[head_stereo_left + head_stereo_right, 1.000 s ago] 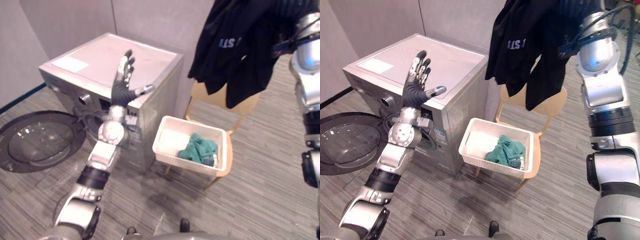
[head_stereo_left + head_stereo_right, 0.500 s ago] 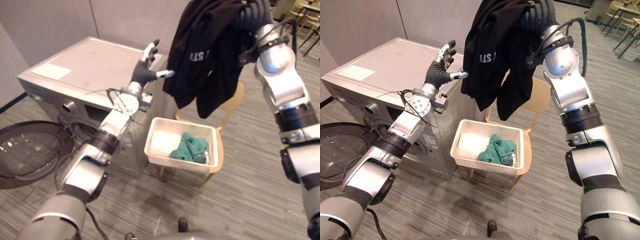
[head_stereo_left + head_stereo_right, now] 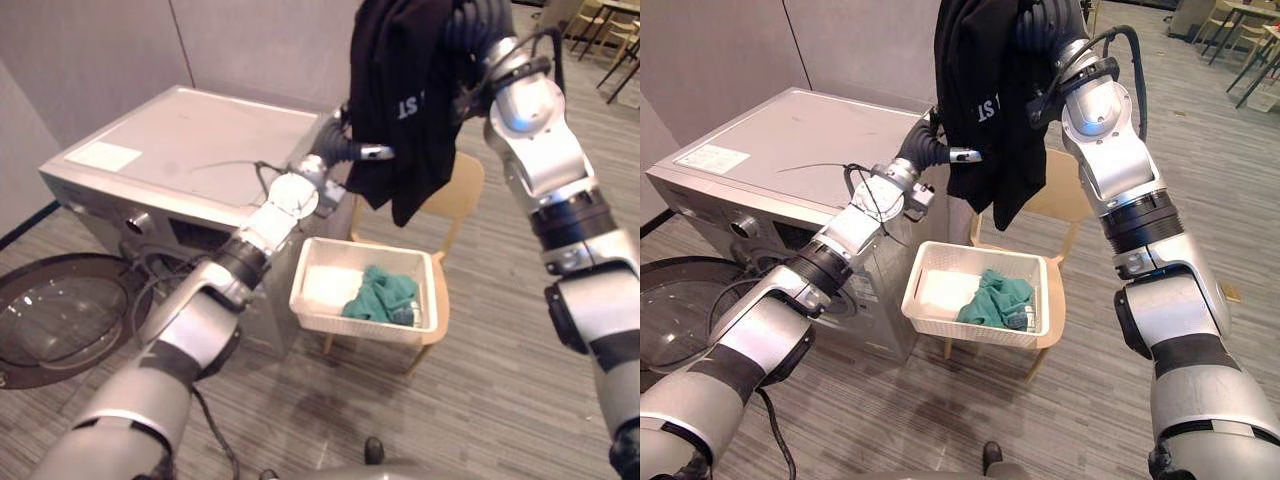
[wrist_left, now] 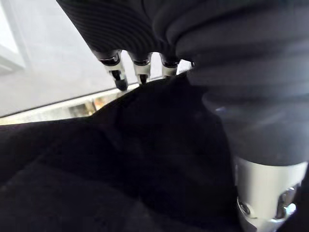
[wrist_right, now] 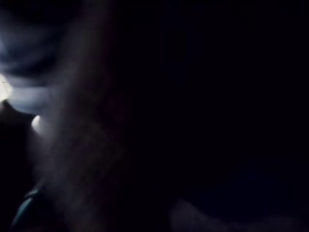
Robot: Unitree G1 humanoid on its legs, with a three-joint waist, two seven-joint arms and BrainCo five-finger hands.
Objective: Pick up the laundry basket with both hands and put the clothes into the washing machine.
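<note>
Shirt (image 3: 985, 90) looks soft, light; best grab a fold. Left hand (image 3: 928, 149) fingers (image 4: 118, 77) straight against it; right hand (image 3: 1040, 22) buried, cannot tell.

The garment (image 3: 985, 80) is black, the cloth (image 3: 992, 297) teal, the basket (image 3: 978, 251) white.

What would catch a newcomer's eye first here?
A black garment hangs high from the raised right hand, the left hand open at its edge. Below, a white basket with a green cloth sits on a wooden chair beside the washing machine.
</note>
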